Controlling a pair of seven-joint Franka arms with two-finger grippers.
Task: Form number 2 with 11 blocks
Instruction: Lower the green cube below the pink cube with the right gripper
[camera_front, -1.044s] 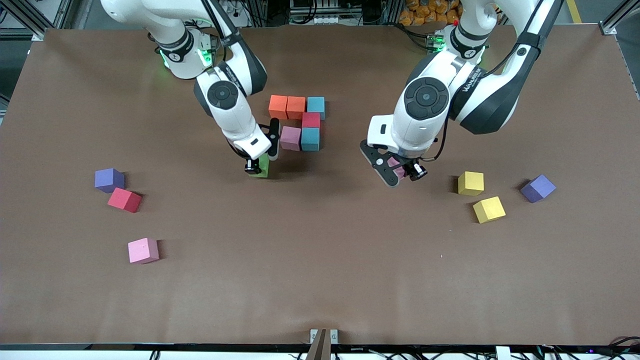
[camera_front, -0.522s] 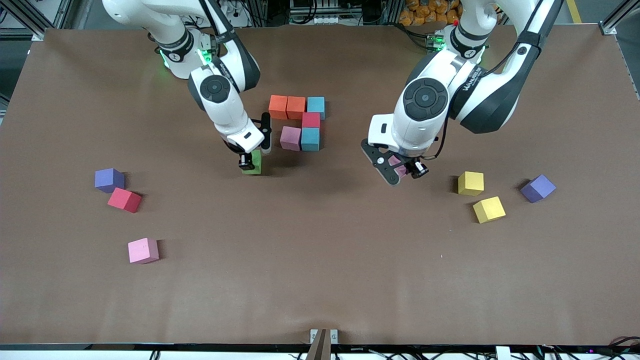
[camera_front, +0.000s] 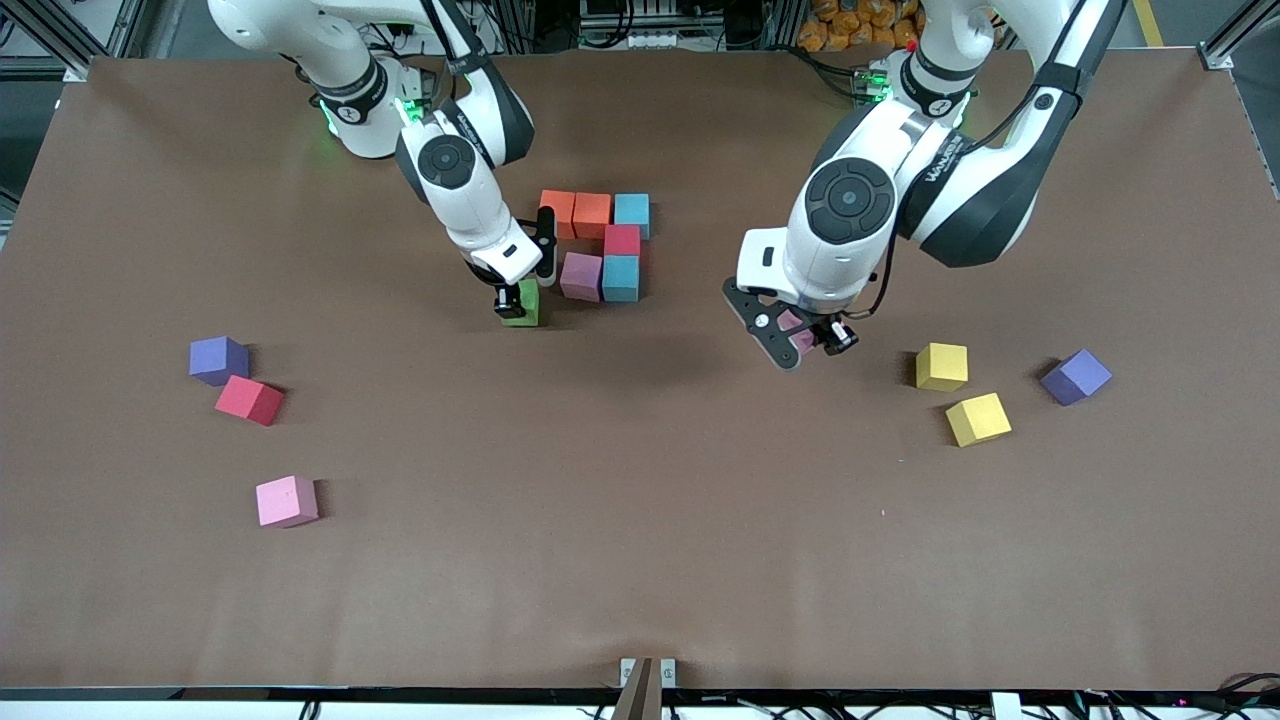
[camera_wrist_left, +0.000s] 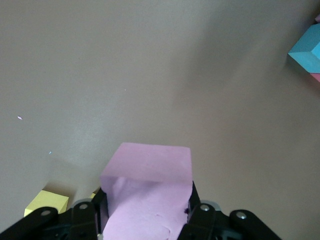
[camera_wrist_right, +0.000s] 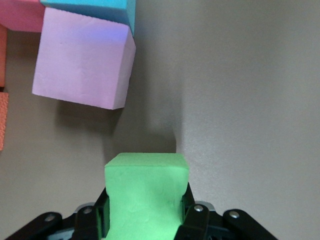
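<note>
On brown table (camera_front: 640, 560), perhaps paper-covered, scattered blocks (camera_front: 287, 501).

Six foam cubes form the partial number 2 (camera_front: 598, 245): two orange, two light blue, one red, one pink. A green cube (camera_front: 524, 303) hangs beside its pink cube (camera_front: 581, 276), clamped in the right gripper (camera_front: 517, 300).

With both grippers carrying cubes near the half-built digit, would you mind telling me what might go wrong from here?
1. The right gripper holds the green cube close beside the pink cube of the unfinished number 2; a slightly off placement could nudge that cube out of line.
2. The left gripper holds another pink cube over bare table; if both arms head for the digit together, they might crowd each other.
</note>
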